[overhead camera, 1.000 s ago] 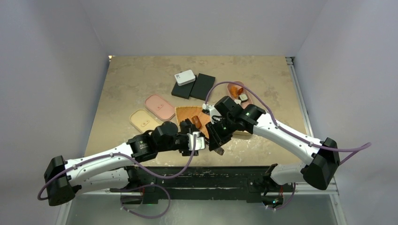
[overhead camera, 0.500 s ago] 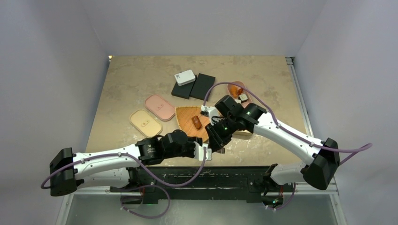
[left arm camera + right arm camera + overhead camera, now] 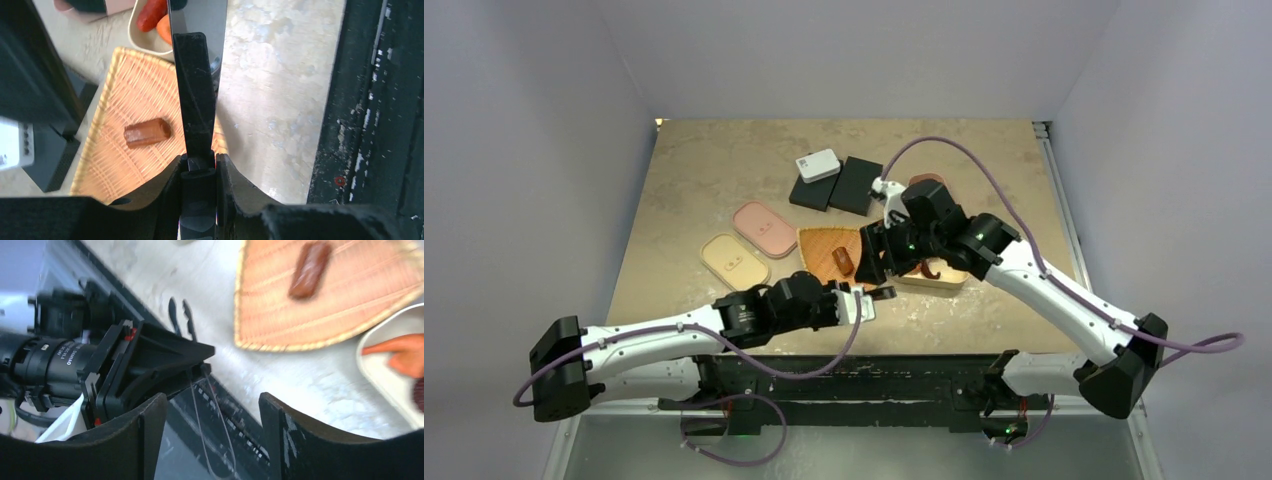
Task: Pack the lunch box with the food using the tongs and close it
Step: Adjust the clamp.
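Observation:
My left gripper [image 3: 198,160] is shut on the tongs [image 3: 196,95], which stick straight out from its jaws over the edge of the orange wicker tray [image 3: 125,90]. One brown sausage-like piece of food [image 3: 147,132] lies on that tray. Beyond it, red and orange food [image 3: 156,17] sits in the lunch box [image 3: 133,37]. From above, the left gripper [image 3: 861,303] is near the table's front edge and the right gripper [image 3: 871,268] hangs just behind it. My right gripper [image 3: 212,397] is open and holds nothing. The left gripper [image 3: 160,360] shows just beyond it.
A pink lid [image 3: 764,228] and a beige lid [image 3: 732,258] lie left of the tray. Two black boxes [image 3: 854,185] and a white device [image 3: 817,165] sit behind it. A pink dish [image 3: 924,181] is mostly hidden by the right arm. The black table rail [image 3: 380,120] runs close by.
The tongs passed from the right gripper to the left. The left jaws closed on them; the right jaws opened and drew back toward the far side.

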You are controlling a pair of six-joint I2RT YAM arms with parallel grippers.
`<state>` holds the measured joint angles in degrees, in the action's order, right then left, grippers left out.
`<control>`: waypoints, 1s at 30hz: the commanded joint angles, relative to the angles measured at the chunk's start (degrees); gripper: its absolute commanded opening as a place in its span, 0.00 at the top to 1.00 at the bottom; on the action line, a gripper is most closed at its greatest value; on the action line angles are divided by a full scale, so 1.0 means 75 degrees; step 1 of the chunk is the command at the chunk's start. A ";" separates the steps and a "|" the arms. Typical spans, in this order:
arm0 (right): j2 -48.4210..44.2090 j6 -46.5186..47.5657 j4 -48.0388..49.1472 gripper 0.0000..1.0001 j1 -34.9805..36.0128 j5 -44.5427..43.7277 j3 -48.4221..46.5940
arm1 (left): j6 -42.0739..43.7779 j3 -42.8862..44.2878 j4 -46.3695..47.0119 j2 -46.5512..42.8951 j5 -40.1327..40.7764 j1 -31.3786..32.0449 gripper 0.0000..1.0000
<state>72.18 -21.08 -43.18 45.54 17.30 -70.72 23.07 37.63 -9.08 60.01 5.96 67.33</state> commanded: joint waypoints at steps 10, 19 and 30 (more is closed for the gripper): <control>-0.1897 -0.2085 0.3144 0.21 -0.0532 -0.2282 0.0763 | -0.2986 0.0174 0.1582 -0.0373 -0.2065 -0.2320 1.00; -0.1881 -0.2485 0.6713 0.18 -0.0021 -0.0933 0.2579 | -0.5172 -0.0101 0.3710 0.0037 -0.4602 -0.4324 1.00; -0.1443 -0.2571 0.7153 0.27 0.0784 -0.3254 0.2617 | -0.5194 -0.0165 0.3761 0.0087 -0.5226 -0.4610 1.00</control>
<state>63.18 -39.62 4.84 51.68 1.17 -51.00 -14.55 36.62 14.94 61.49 -29.19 33.26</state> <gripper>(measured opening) 0.736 0.247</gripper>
